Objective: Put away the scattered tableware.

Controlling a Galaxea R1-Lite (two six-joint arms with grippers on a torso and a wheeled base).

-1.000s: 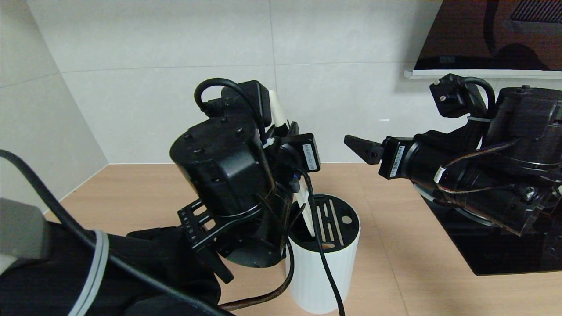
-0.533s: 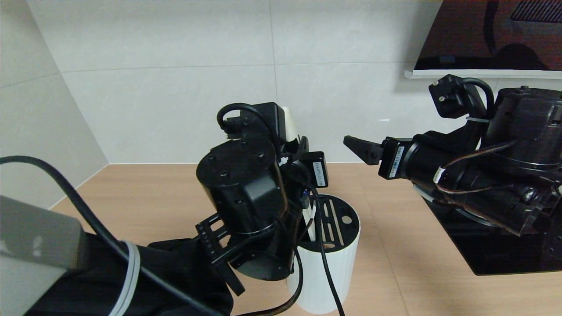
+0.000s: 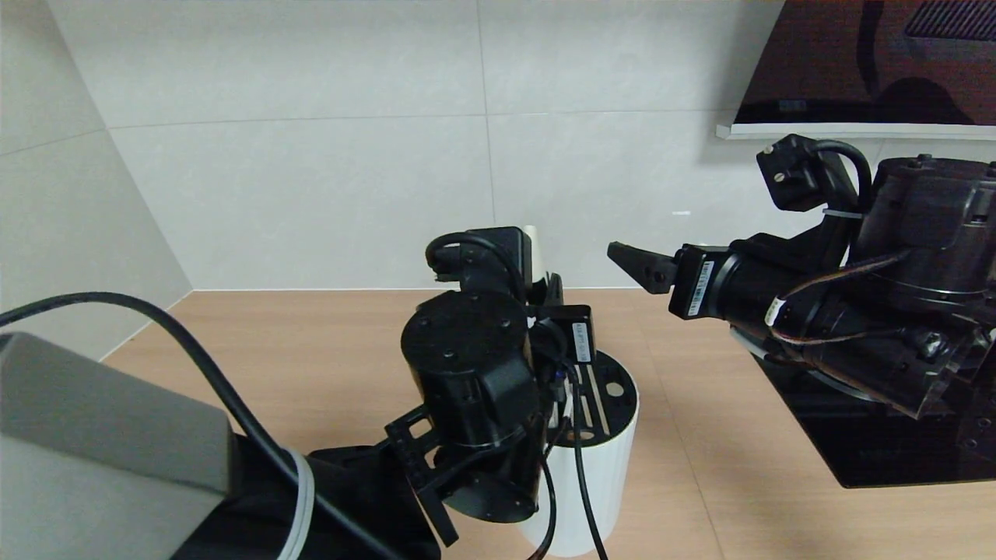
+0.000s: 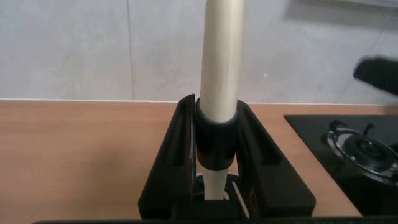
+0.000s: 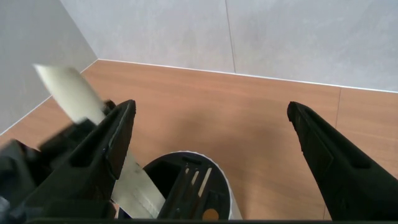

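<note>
A cream-handled knife point(image 3: 531, 243) point(image 4: 221, 62) stands upright with my left gripper point(image 3: 546, 286) point(image 4: 216, 127) shut on its black collar. Its pale blade point(image 5: 140, 186) goes down into a slot in the black top of the white ribbed knife holder point(image 3: 595, 467) point(image 5: 186, 157) on the wooden counter. My left arm hides most of the blade and the holder's left side in the head view. My right gripper point(image 3: 632, 263) point(image 5: 214, 134) hangs open in the air above and to the right of the holder, holding nothing.
A black cooktop point(image 3: 856, 447) point(image 4: 357, 149) lies on the counter to the right, partly under my right arm. A dark range hood point(image 3: 871, 62) hangs above it. Tiled walls close the back and left. Bare wooden counter point(image 3: 296, 350) stretches left of the holder.
My left arm has moved right and down with the knife, and the blade now sits deeper in the holder. The right arm has hardly moved.
</note>
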